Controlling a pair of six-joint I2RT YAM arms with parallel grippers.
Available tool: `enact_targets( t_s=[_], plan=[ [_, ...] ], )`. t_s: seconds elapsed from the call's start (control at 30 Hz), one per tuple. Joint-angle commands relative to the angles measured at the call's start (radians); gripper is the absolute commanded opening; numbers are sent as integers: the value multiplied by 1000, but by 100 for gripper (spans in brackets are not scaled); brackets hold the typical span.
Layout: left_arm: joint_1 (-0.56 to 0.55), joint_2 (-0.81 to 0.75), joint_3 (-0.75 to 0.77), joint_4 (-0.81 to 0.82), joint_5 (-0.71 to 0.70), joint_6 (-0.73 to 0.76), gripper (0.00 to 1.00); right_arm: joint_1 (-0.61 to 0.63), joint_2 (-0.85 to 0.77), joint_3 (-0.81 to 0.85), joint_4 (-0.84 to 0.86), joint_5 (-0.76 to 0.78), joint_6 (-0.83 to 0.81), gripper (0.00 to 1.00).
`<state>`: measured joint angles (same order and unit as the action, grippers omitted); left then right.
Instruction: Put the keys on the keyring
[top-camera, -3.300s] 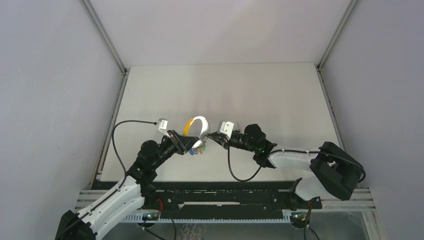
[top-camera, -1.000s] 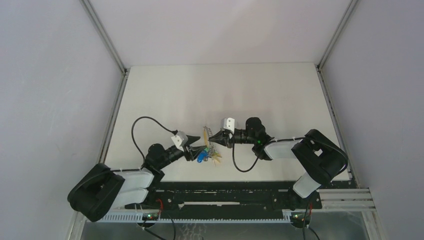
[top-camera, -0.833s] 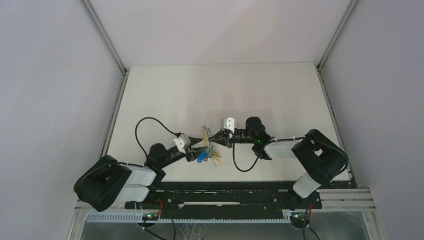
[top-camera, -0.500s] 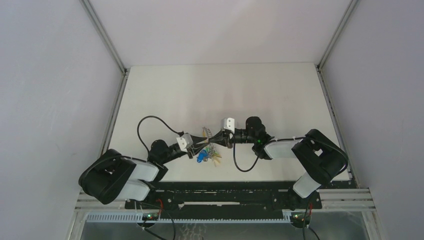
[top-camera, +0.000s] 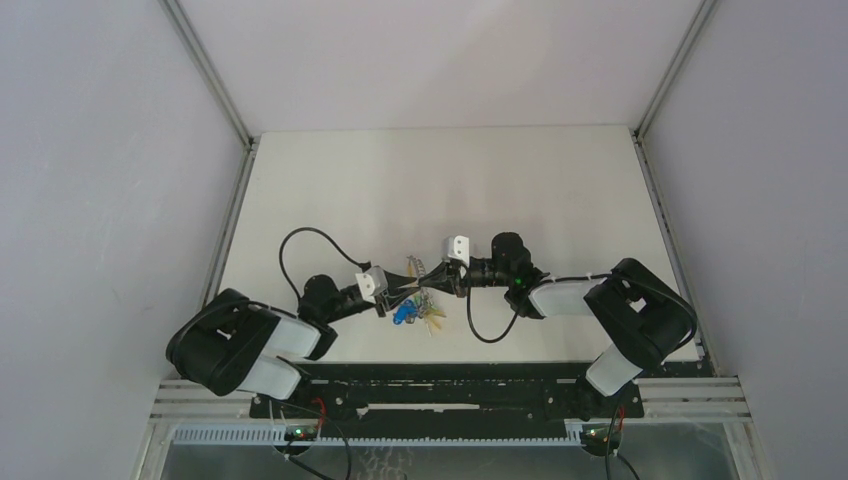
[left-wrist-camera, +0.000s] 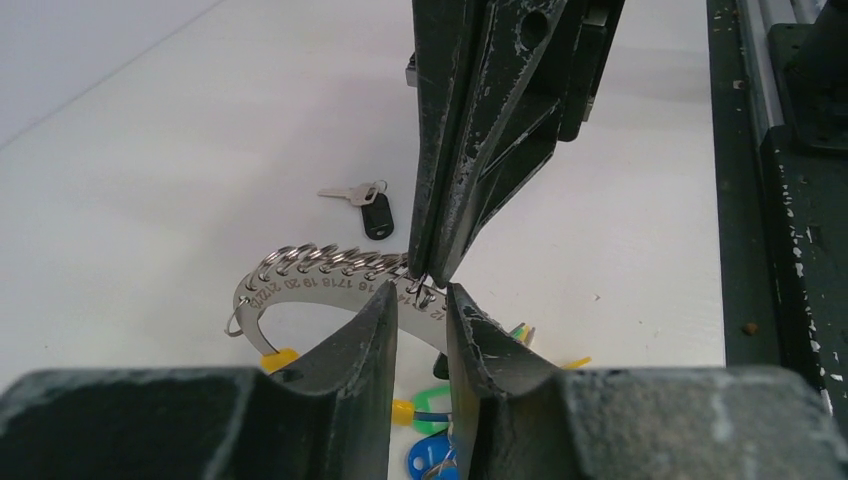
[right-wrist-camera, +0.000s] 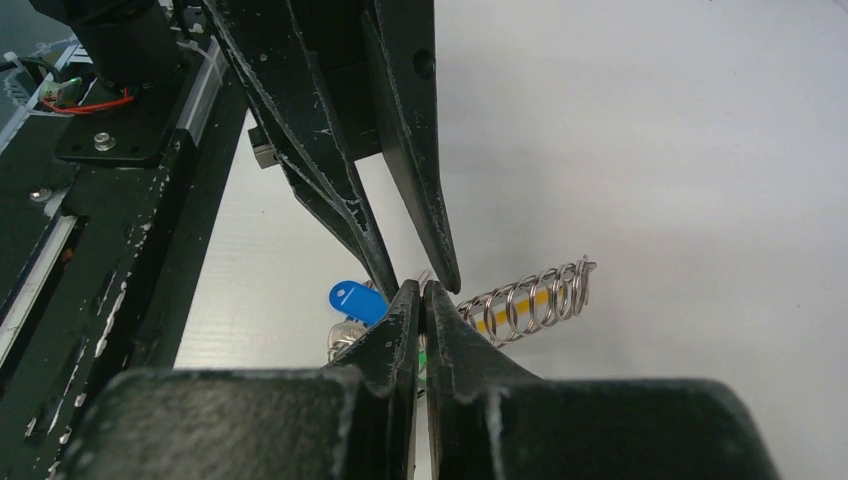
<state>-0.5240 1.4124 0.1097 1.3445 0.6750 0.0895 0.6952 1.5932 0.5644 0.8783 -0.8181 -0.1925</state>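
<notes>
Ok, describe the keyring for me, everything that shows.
The keyring is a curved silvery metal band stamped with numbers, with a row of small wire rings along its outer edge. A blue tag, a green tag and a yellow tag bunch under it. It stands on edge over the white table. The right hand is shut on one small ring; the fingers of the left hand flank the band, contact unclear.

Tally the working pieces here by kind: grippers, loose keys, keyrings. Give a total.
2 grippers: left gripper, right gripper
1 loose key
1 keyring
Total: 4
</notes>
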Motion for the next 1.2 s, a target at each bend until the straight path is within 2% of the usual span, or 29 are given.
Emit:
enact_targets(
  t_s=[0.0,0.3,0.73,0.83,0.93,1.17],
  plan=[
    [10,16,39,54,38,17,27,-3,-52,40,26,-34,-16,0],
    [19,28,48,50,32,6,22,-5,-63,40,21,-47,-18,0],
    [19,46,79,50,103,-42,22,-2,-62,48,18,-63,-15,0],
    [19,46,81,49,106,-46,15,-2,-62,48,17,-63,-14,0],
    [19,43,79,51,106,-47,2,-2,-67,48,13,-61,-13,0],
    [19,-55,48,-18,41,-11,0,-12,-139,48,-109,-7,-27,0]
  ],
)
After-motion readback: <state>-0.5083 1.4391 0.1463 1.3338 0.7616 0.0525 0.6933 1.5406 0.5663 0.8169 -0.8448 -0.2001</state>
